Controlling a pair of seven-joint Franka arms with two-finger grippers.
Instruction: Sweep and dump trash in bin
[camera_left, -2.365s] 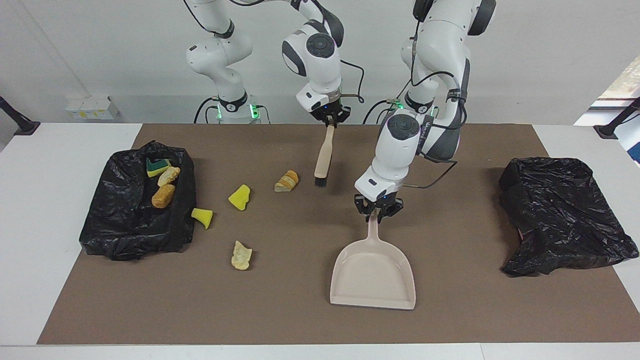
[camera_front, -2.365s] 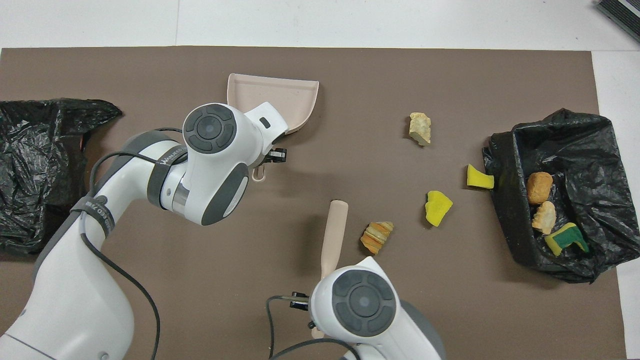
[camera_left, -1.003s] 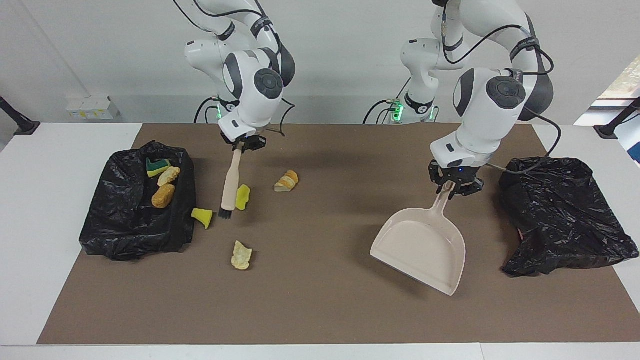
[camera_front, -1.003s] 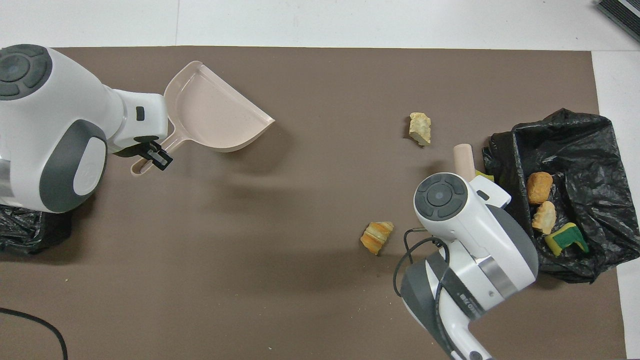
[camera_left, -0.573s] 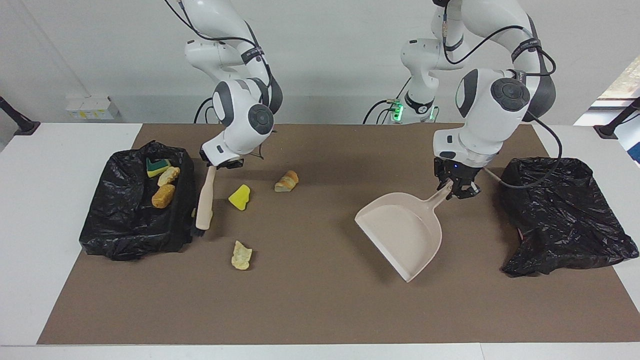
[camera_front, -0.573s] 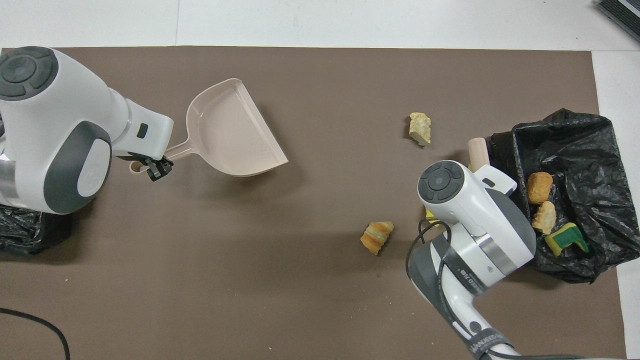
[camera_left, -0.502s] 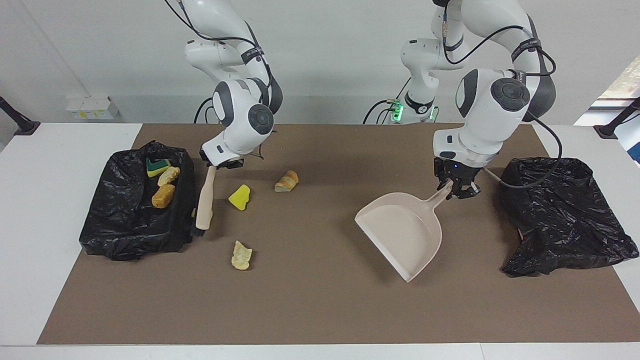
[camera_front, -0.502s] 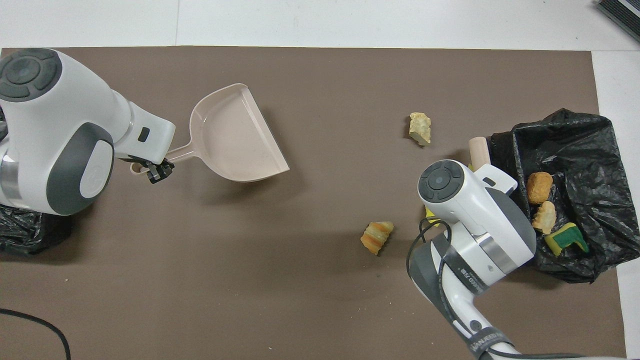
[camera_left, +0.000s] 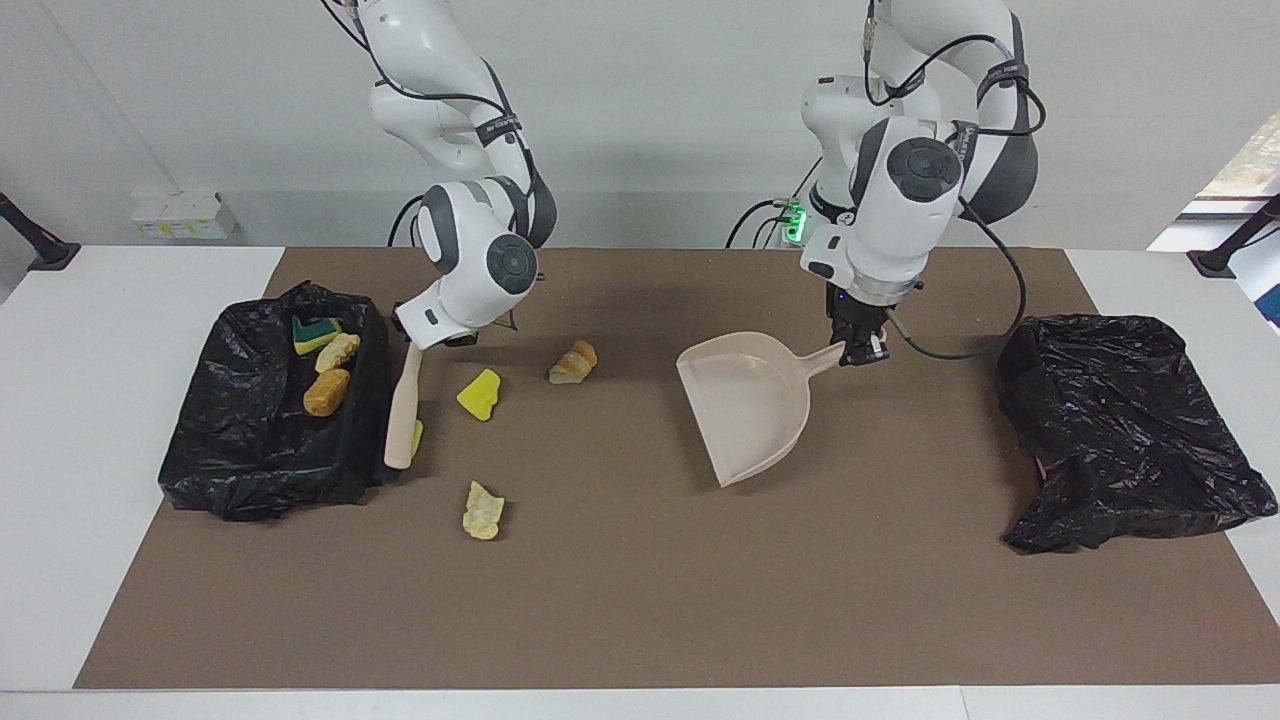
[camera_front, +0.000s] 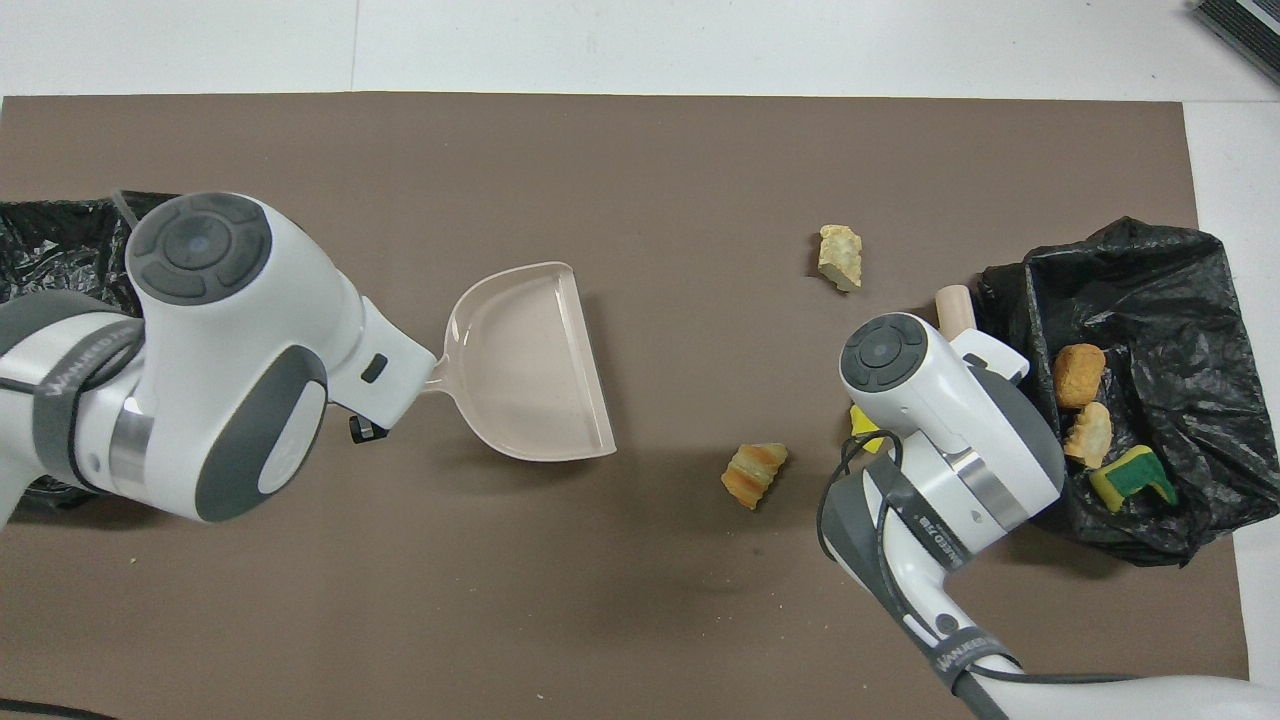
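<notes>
Facing view: the left end effector (camera_left: 860, 350) is clamped on the handle of a beige dustpan (camera_left: 745, 403), which hangs tilted over the middle of the brown mat (camera_left: 640, 600). The right end effector (camera_left: 440, 338) is closed on the top of a brush (camera_left: 402, 410), whose lower end reaches down beside a black-bagged bin (camera_left: 250, 460) at the right arm's end of the tabletop (camera_left: 60, 500). Three pieces of trash lie in that bin: a green-backed sponge (camera_left: 316, 333) and two bread lumps (camera_left: 327, 391). On the mat, a yellow sponge piece (camera_left: 480, 394) lies near the brush, another yellow bit (camera_left: 416, 436) shows at the brush's lower end, a striped bread piece (camera_left: 574, 362) lies toward the mat's middle, and a pale bread lump (camera_left: 483, 511) lies nearer the mat's edge away from the robots. A second black bag (camera_left: 1120, 430) sits at the left arm's end.

Overhead view: the left arm's wrist covers its end effector (camera_front: 365, 428); the dustpan (camera_front: 530, 365) juts from it, its open mouth turned toward the trash. The right arm covers most of the brush (camera_front: 955, 305), whose tip shows just beside the bin (camera_front: 1180, 300). The striped bread piece (camera_front: 755, 473) and the pale lump (camera_front: 840, 256) lie in the open.
</notes>
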